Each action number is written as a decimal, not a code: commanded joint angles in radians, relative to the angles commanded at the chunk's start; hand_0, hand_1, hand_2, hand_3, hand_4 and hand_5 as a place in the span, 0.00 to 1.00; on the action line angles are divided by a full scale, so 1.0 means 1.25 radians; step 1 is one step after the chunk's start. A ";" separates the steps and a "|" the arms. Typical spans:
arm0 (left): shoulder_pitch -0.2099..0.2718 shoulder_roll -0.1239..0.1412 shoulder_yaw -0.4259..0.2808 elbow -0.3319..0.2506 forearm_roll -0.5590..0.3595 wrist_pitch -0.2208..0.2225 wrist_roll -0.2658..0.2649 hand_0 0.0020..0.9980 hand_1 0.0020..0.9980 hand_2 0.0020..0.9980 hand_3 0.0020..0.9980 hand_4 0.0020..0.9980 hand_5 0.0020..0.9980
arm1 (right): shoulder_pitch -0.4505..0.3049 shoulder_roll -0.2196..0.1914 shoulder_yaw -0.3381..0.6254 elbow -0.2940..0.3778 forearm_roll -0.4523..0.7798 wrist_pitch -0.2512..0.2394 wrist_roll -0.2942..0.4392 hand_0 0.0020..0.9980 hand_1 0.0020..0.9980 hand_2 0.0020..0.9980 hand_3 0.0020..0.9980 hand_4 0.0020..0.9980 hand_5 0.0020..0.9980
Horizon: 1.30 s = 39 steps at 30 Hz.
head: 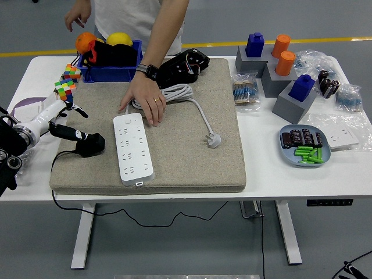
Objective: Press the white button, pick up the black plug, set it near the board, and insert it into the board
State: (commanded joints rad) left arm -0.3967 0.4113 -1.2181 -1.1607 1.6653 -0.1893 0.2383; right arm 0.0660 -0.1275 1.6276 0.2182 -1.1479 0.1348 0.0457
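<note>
Looking for print first, we find no brand, label or lettering that we can read on anything on the white table (192,185). Our left hand (63,119), white with black fingers, reaches in from nine o'clock over the left edge of the grey-beige fabric mat (197,163); its fingers (74,134) are spread apart and clamp nothing, and one lower fingertip comes right up to the black plug adapter (90,144), though we cannot tell whether it touches. That plug lies on the mat at the hand's four o'clock, with its black cord running off the mat's left side. Just beside it, at its three o'clock, sits the long white power strip (133,146), lengthwise on the mat, with a small button at its near end. A person's hand (144,97) with a ring and a dark wristband rests flat at the strip's twelve o'clock end, over the coiled white cable (180,93). Our right hand is barely in view at the bottom right corner.
</note>
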 joint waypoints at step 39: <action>0.021 0.009 0.006 -0.019 -0.010 -0.044 0.055 0.87 0.93 0.85 0.46 1.00 0.09 | 0.003 0.004 0.000 0.004 0.004 0.000 0.002 0.71 0.60 0.54 0.69 0.75 0.52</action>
State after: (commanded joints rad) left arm -0.3708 0.4220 -1.2112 -1.1846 1.6523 -0.2442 0.3075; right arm 0.0692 -0.1224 1.6278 0.2230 -1.1424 0.1345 0.0484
